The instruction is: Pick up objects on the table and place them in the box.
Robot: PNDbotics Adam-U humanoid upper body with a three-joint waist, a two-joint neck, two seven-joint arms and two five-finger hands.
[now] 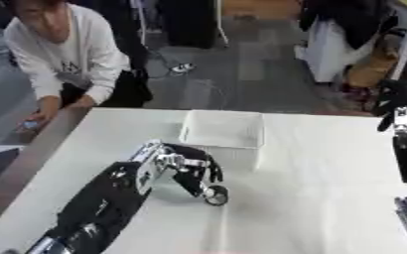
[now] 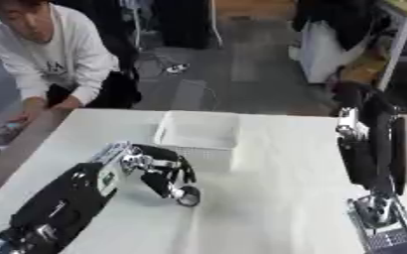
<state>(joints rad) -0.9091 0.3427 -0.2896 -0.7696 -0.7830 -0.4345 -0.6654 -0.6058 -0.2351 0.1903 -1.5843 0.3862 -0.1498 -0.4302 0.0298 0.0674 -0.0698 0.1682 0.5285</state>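
A white open-topped box [image 1: 223,129] stands on the white table [image 1: 328,188], towards its far middle. My left hand [image 1: 182,168] hovers just in front of the box's near wall, with its fingers curled downward. A small dark ring-shaped thing [image 1: 216,196] sits at the tip of the hand's lowest digit, close to the tabletop. My right hand [image 2: 372,114] is raised upright at the right edge, well away from the box, fingers relaxed and holding nothing. What lies inside the box does not show.
A person in a white top leans at the table's far left corner, one hand [image 1: 43,106] by the edge. The grey metal part of my right arm is at the near right edge. Chairs and bags stand on the floor beyond.
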